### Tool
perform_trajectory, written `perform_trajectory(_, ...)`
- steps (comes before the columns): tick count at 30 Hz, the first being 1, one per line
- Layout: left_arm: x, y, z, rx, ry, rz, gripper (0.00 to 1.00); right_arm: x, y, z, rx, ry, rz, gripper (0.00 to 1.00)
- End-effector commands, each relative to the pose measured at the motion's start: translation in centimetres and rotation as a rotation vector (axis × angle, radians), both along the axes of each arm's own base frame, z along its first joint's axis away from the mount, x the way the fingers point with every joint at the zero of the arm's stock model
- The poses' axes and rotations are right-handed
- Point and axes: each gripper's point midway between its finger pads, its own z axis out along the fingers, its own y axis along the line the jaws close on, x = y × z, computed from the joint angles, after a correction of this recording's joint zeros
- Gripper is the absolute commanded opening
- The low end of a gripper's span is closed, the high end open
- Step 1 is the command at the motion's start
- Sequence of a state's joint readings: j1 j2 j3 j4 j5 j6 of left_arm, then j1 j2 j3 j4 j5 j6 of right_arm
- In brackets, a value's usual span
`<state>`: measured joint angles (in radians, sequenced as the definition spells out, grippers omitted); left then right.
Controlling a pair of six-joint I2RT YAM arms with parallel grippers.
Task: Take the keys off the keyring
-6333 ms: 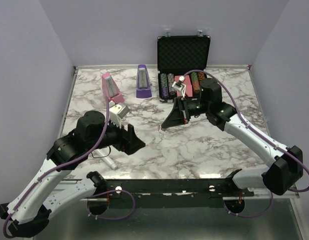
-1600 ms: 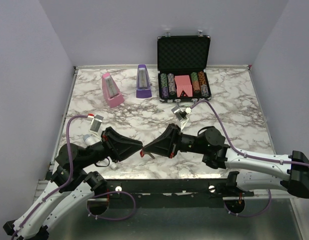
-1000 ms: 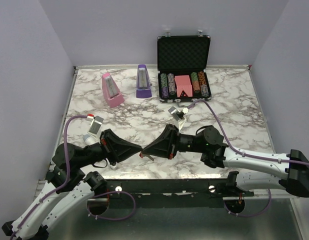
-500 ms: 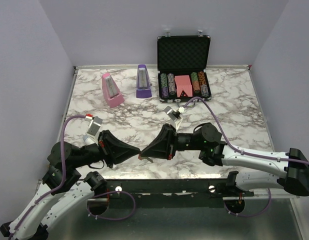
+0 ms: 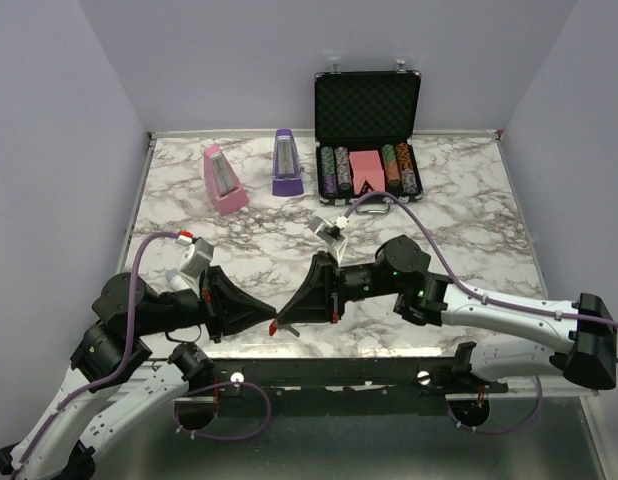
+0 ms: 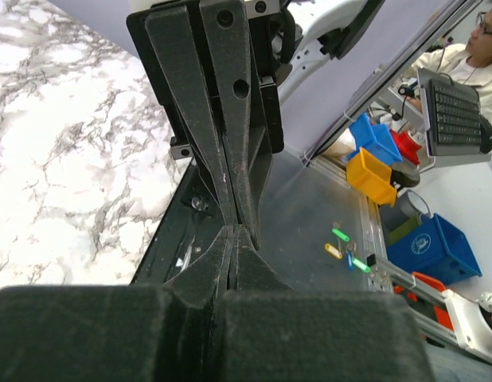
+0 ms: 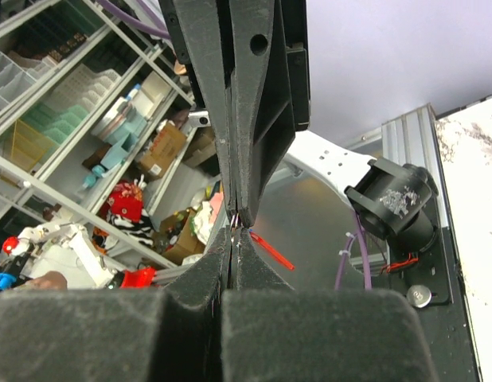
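Jaws shut tip to tip, keyring (image 5: 276, 327) between, near table (image 5: 379, 336) edge

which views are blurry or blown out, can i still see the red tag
Top external: sharp, evenly lit. Left wrist: white marble tabletop partly overexposed, left fingers a dark foreground blur. Right wrist: right fingers equally soft, small red oblong keyring tag fairly crisp.

From above, the small red oblong keyring tag (image 5: 276, 327) is a mere speck under the touching tips of the left gripper (image 5: 270, 319) and right gripper (image 5: 282, 318); a silvery metal key can be made out beside the tag. The left wrist view hides the tag behind black fingers (image 6: 210, 272). Which tips pinch the thin ring cannot be told
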<state>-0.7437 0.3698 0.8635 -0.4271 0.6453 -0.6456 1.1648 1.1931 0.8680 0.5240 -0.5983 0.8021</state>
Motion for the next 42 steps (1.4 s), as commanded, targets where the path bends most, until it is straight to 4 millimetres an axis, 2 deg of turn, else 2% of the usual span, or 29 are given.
perform_trajectory(1,-0.5,-0.3,-1.5,0.081,0.007,-0.058,0.00,0.0,0.9,-0.9,-0.058,-0.017,0.013,0.01)
perform_trajectory(9,0.0,0.0,-1.6,0.083,-0.004,-0.012,0.00,0.1,1.2,-1.2,-0.089,-0.016,0.018,0.01)
perform_trajectory(14,0.9,0.2,-0.8,0.039,0.000,0.052,0.00,0.2,1.3,-0.1,-0.044,0.018,0.010,0.01)
perform_trajectory(20,1.7,0.5,0.7,-0.024,-0.008,0.115,0.00,0.4,1.1,0.7,-0.007,0.038,-0.010,0.08)
perform_trajectory(26,2.2,0.8,1.5,-0.085,-0.004,0.159,0.00,0.5,1.0,1.2,0.010,0.047,-0.021,0.11)
perform_trajectory(31,2.5,1.2,2.0,-0.110,-0.007,0.194,0.00,0.6,0.9,1.5,0.021,0.043,-0.030,0.21)
perform_trajectory(42,3.2,2.0,2.8,-0.180,0.003,0.266,0.00,0.7,0.9,2.1,0.045,0.047,-0.036,0.22)
